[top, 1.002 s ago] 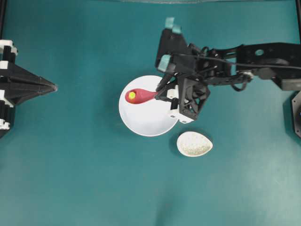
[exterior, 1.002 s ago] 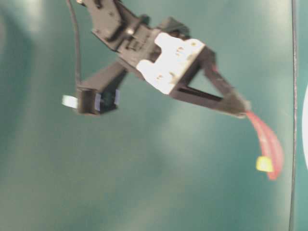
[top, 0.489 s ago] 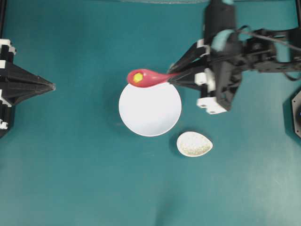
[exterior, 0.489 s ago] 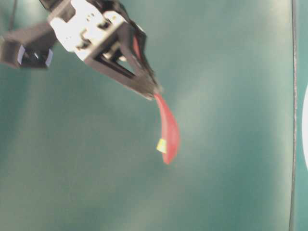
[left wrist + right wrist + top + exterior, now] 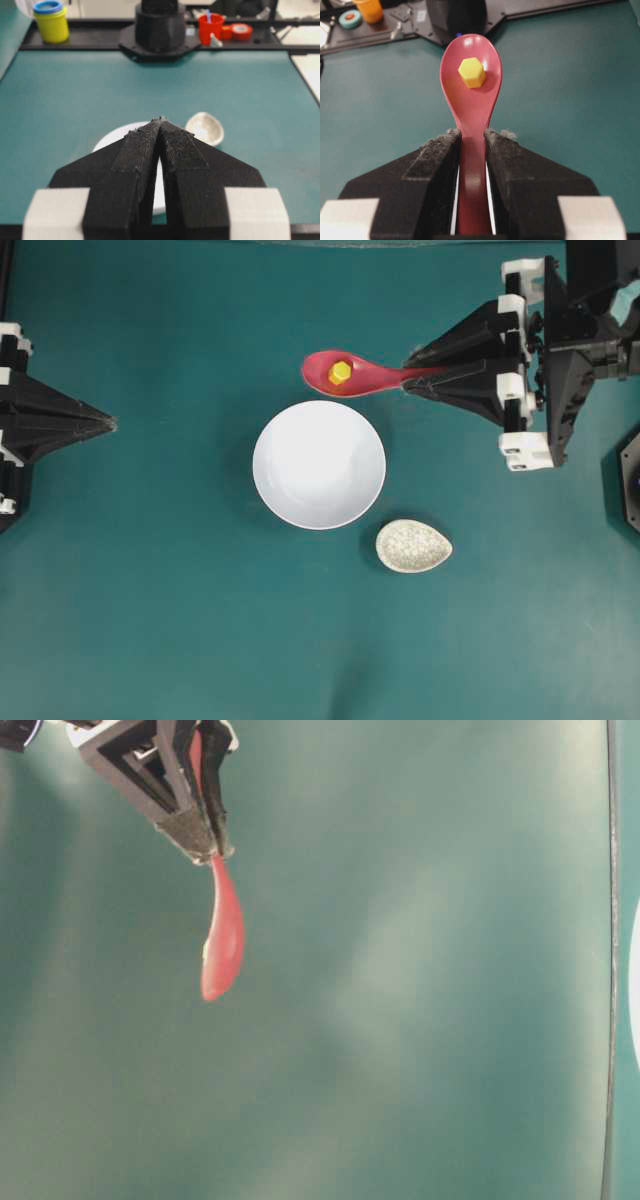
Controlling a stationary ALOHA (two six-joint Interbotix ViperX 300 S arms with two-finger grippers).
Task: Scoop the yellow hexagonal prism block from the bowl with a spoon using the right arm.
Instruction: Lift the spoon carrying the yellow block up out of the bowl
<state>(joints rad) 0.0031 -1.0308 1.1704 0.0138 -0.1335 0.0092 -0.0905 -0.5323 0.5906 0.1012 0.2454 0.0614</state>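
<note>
Right gripper (image 5: 471, 137) clamps glossy spoon (image 5: 471, 95) handle; light loose block (image 5: 471, 72) could slide, keep level.

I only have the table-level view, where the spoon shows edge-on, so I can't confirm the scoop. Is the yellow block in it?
Observer: Yes, the yellow hexagonal prism block sits in the scoop of the spoon.
Operator: Has it cleared the bowl?
Observer: Overhead, the spoon lies beyond the rim of the bowl, which looks empty.
Operator: Grip secure?
Observer: The right gripper is clamped on the handle from both sides.
</note>
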